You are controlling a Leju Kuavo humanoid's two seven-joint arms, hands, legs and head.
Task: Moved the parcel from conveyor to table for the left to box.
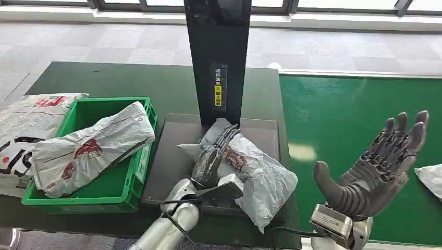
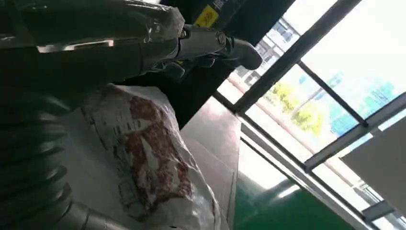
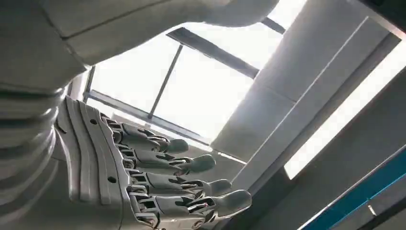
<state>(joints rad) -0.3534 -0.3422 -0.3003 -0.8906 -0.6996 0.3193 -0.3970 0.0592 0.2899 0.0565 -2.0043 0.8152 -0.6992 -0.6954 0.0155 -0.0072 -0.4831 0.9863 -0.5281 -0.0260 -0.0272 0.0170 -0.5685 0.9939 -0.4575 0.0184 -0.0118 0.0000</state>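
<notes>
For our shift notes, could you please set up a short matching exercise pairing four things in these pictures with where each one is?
Things:
1. left hand
2. right hand
3. crumpled parcel
4. small parcel

Places:
A. on the green conveyor, at the picture's right edge
B. raised open above the conveyor
C. in the green crate
D. on the parcel that lies on the dark platform

Pairs: 1-D, 2-B, 3-C, 4-A

Crumpled white parcel (image 1: 255, 174) with red print lies on the dark table (image 1: 172, 156) beside the green box (image 1: 104, 187).
</notes>
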